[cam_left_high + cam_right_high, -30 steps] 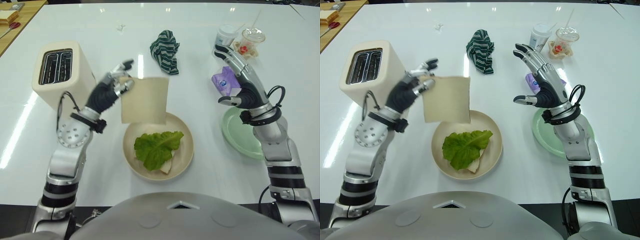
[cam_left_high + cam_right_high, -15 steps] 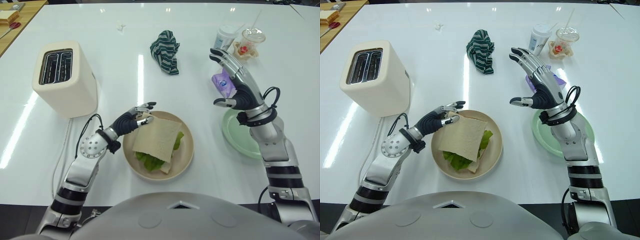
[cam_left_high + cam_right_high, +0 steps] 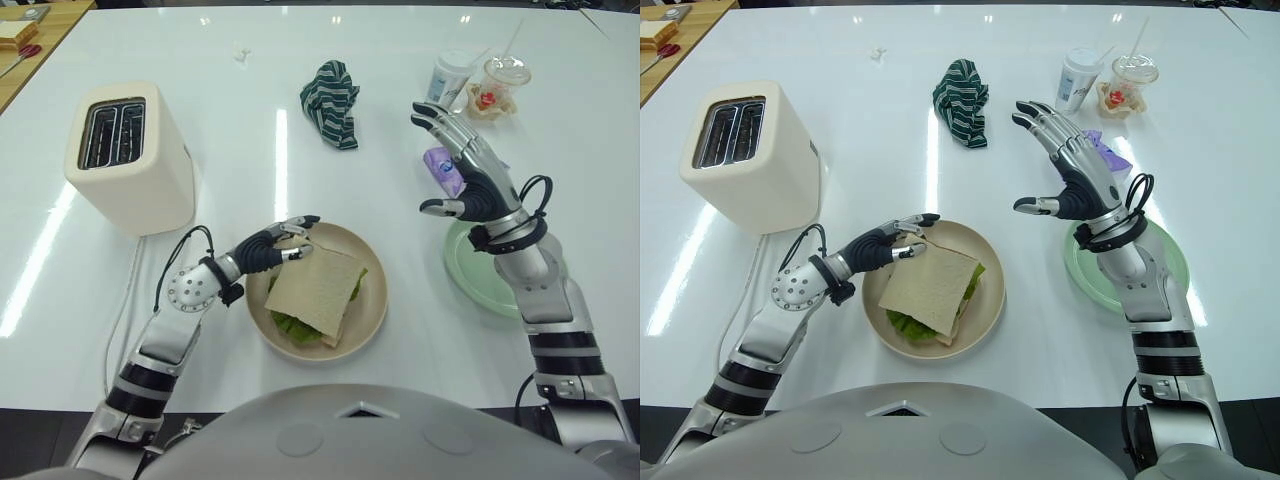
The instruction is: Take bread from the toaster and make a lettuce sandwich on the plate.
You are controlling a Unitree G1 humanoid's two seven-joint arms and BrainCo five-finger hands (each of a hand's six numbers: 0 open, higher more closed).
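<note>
A beige plate (image 3: 377,300) sits at the table's near middle. On it lies a sandwich: a top bread slice (image 3: 315,290) over lettuce (image 3: 289,325), with a bottom slice's edge (image 3: 331,341) peeking out. My left hand (image 3: 272,245) rests low at the plate's far left rim. Its fingers are stretched out, and the thumb tip is at the top slice's corner, pinching it with the fingers. A cream toaster (image 3: 130,160) stands at the left, its two slots empty. My right hand (image 3: 1072,178) hovers open above a green plate (image 3: 1172,262), palm facing left.
A striped green cloth (image 3: 331,102) lies at the far middle. A lidded cup (image 3: 452,74), a clear cup with something red (image 3: 497,86) and a purple packet (image 3: 441,170) stand at the far right. The toaster's cable (image 3: 124,300) runs toward me.
My left hand lowered the bread slice from the air onto the lettuce and kept its fingers as they were. My right hand drifted slightly left and stayed open.
</note>
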